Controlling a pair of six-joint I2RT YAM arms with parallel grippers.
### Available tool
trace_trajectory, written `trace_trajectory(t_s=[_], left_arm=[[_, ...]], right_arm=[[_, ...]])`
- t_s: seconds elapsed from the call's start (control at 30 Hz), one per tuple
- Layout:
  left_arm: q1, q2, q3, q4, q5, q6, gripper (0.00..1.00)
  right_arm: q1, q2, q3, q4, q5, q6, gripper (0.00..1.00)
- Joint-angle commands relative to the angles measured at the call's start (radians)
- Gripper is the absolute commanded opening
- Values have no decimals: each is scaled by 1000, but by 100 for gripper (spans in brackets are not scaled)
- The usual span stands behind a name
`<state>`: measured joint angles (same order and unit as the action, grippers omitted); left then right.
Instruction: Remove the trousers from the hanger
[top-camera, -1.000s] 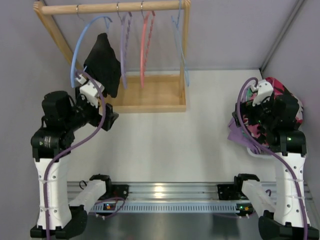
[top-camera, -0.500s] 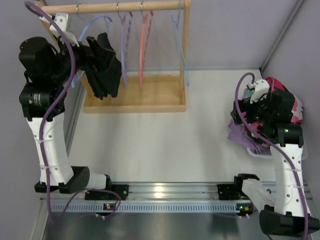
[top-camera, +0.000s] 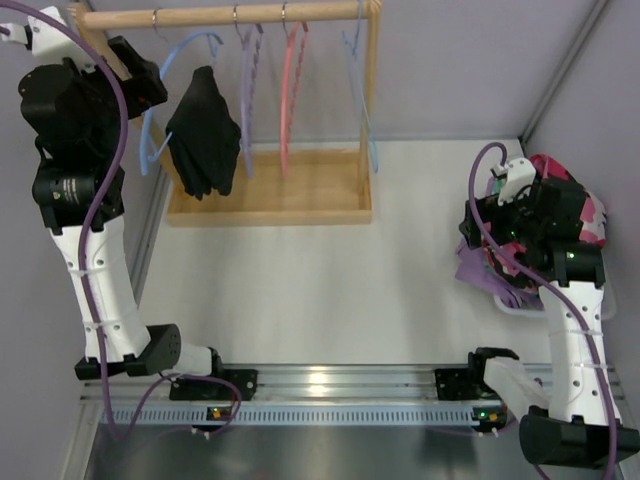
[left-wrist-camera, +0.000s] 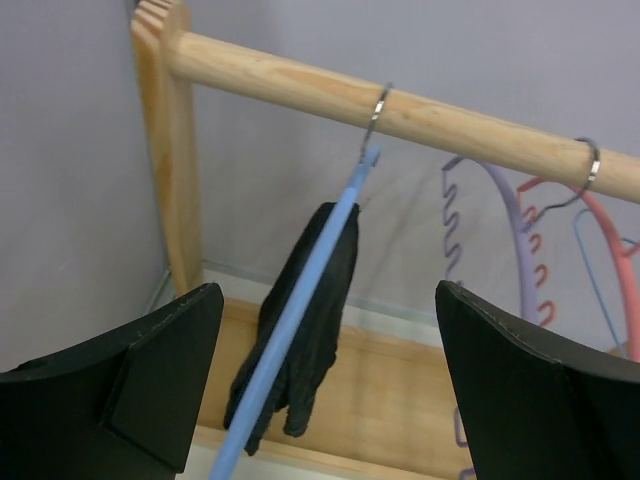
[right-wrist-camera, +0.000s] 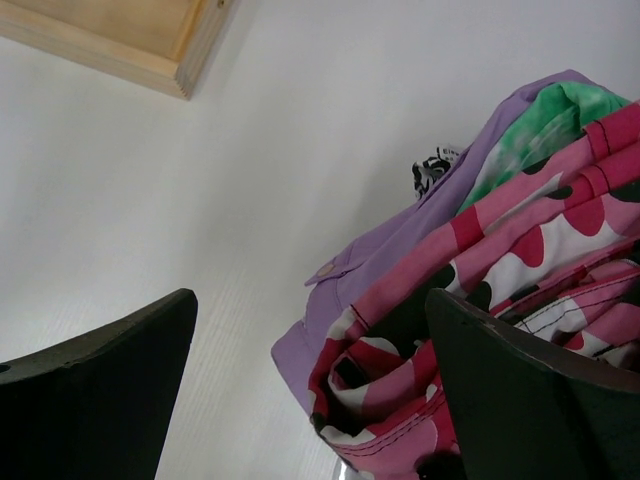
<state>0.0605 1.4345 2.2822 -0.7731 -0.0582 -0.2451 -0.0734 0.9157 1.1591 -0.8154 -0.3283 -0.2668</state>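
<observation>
Up from low in front of the rack, the left arm has swung to the rack's left post, and the left gripper (left-wrist-camera: 328, 290) now sits high beside it, jaws wide apart and holding nothing. From the wrist view the hanger (left-wrist-camera: 290, 335) and the trousers (top-camera: 203, 135) show between its fingers, farther off and untouched.

At the tabletop's far left corner stands the wooden rack (top-camera: 300, 190): a shallow boxed base, angled posts and a round rail (left-wrist-camera: 300, 80). The hanger's metal hook is over the rail near the left post. Its thick light blue plastic arm curves downward, with the trousers, limp matte black cloth, draped over it and hanging above the base.

Along the rail to the right hang a purple hanger (top-camera: 248, 100) with a wavy edge, a red hanger (top-camera: 290, 90) and a thin pale blue hanger (top-camera: 358, 80).

By the tabletop's right edge lies a clothes heap (right-wrist-camera: 500, 300): smooth purple cloth, a green mottled piece, and pink fabric patterned in black and white. The right gripper (right-wrist-camera: 310, 295) hangs just above it, fingers spread and empty.
</observation>
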Motion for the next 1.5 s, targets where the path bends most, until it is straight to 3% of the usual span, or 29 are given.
trace_trajectory(t_s=[0.0, 0.1, 0.33, 0.37, 0.47, 0.57, 0.77, 0.97, 1.17, 1.23, 1.47], left_arm=[[57, 20, -24, 25, -45, -3, 93], [111, 15, -93, 28, 32, -28, 92], [194, 20, -184, 34, 424, -89, 82], [196, 8, -206, 78, 533, -91, 79], [197, -77, -331, 226, 674, -137, 75], [197, -105, -365, 268, 741, -183, 69], [197, -115, -411, 331, 793, -247, 64], [197, -91, -452, 431, 794, -381, 69], [197, -49, -497, 546, 753, -630, 75], [197, -42, -501, 552, 724, -720, 72], [196, -24, -610, 833, 776, -927, 62]], right_arm=[[11, -5, 28, 24, -25, 5, 100], [11, -11, 24, 21, -26, 1, 99], [11, -23, 5, 18, -23, -3, 99], [11, -24, 2, 18, -23, -8, 100], [11, -29, -2, 16, -25, -11, 99], [11, -28, -3, 21, -26, -3, 99], [11, -29, 4, 19, -43, 3, 100], [11, -31, 4, 15, -44, -3, 99], [11, -31, 1, 13, -46, -3, 99], [11, -32, -6, 15, -44, -3, 99], [11, -32, -16, 16, -41, -6, 99]])
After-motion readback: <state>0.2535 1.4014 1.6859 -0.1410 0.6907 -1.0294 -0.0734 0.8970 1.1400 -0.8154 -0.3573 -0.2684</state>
